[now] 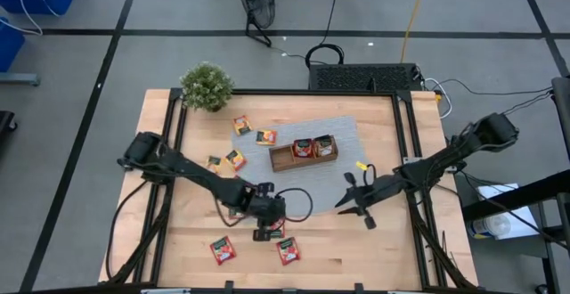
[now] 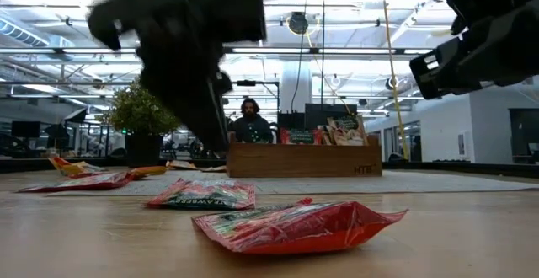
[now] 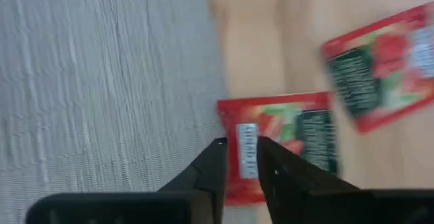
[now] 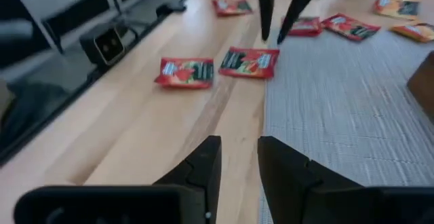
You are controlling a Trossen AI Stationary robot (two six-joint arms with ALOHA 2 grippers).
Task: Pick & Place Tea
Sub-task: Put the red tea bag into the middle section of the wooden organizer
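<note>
The tea sachets lie scattered on the wooden table [image 1: 356, 249]. A red sachet [image 1: 275, 231] rests at the near edge of the grey woven mat [image 1: 343, 134], directly beneath the left gripper [image 1: 264, 232]. In the left wrist view this sachet [image 3: 281, 139] lies flat, half on the wood and half against the mat edge, and the gripper's two fingers [image 3: 210, 173] stand just above it with a narrow gap between them, clamping nothing. A second red sachet [image 1: 288, 251] lies at 5 o'clock from the first, close by; a third [image 1: 223, 250] lies at 8 o'clock, farther off.

Four more sachets sit toward the table's far-left portion: two orange-yellow ones [image 1: 235, 159] and [image 1: 215, 162] just off the mat's left edge, one [image 1: 265, 137] on the mat, and one [image 1: 241, 125] at the mat's far-left corner. Two sachets [image 1: 303, 147] and [image 1: 323, 144] stand in the centre and right compartments of the brown wooden tray [image 1: 281, 159], at 1 o'clock from the left gripper.

The right gripper [image 1: 354, 200] hovers over the mat's near-right corner, at 3 o'clock from the left gripper, well apart from it. Its fingers [image 4: 207, 166] are slightly apart and hold nothing.

A small green potted plant [image 1: 207, 86] stands at the table's far-left corner. In the low view a person [image 2: 251, 121] is visible in the room behind the tray.
</note>
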